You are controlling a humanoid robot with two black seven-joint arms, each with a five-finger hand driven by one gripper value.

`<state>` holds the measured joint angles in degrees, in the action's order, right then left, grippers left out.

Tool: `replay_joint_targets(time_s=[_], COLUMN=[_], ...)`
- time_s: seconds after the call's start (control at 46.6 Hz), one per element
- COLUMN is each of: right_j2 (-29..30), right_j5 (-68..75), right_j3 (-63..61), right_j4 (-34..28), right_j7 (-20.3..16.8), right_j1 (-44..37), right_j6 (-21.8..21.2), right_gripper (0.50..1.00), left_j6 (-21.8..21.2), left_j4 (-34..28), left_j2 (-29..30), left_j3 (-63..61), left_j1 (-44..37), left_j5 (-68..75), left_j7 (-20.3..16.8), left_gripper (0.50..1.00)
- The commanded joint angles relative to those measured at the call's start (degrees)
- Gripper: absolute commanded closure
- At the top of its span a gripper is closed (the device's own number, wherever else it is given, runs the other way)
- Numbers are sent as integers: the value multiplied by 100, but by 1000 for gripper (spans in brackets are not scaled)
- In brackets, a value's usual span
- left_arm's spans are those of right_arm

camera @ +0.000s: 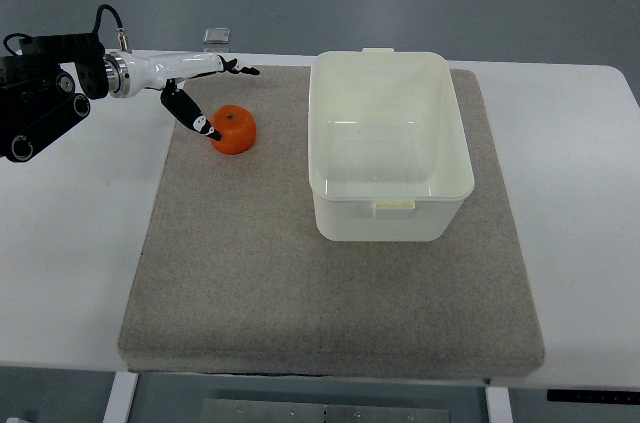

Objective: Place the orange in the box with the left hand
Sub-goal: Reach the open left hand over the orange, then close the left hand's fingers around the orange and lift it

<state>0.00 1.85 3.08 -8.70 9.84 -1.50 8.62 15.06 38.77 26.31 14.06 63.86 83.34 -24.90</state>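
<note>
A white tabletop (70, 273) fills most of the top view, its far edge meeting a grey floor beyond. On it lies a large grey felt mat (300, 293), roughly square, covering the middle of the tabletop and reaching almost to its near edge.

On the mat's far right part stands a white, translucent plastic box (345, 198), rectangular with rounded corners, open at the top and empty inside. Its far wall sits close to the mat's far edge, and a small latch tab shows on the middle of its near rim.

The left arm (45, 93) comes in from the left edge near the tabletop's far left corner: black housing and cable first, then a white wrist section. The left hand (200, 93) reaches over the mat's far left corner. Its fingers are spread and released, grasping nothing: the long fingers stretch toward the far edge of the mat, while the thumb, black-tipped, angles down so that its tip appears to touch the left side of the orange.

The orange (236, 130) sits on the mat near its far left corner, well apart from the box, outside it, to its left.

A small clear object (217, 36) rests at the tabletop's far edge, just beyond the mat; what it is cannot be told.
</note>
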Motion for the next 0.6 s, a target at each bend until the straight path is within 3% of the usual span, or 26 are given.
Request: replay_joint_targets(time_s=[0.0,0.43,0.58], right_j2=[0,0,0], right_j5=[0,0,0], right_j3=[0,0,0], right_j4=[0,0,0], right_j7=[0,0,0], right_j1=[0,0,0], right_j6=[0,0,0], right_gripper=[574,574,574], left_j6=[-11,-170,-635], left_j4=[-19,-177,-177], left_j2=[-21,-354,-354], left_j3=[0,-272,-281], left_j1=[-5,-5,-75], left_j5=[200,402,411], left_j7=[3,30,30], left_gripper=[508,508,512])
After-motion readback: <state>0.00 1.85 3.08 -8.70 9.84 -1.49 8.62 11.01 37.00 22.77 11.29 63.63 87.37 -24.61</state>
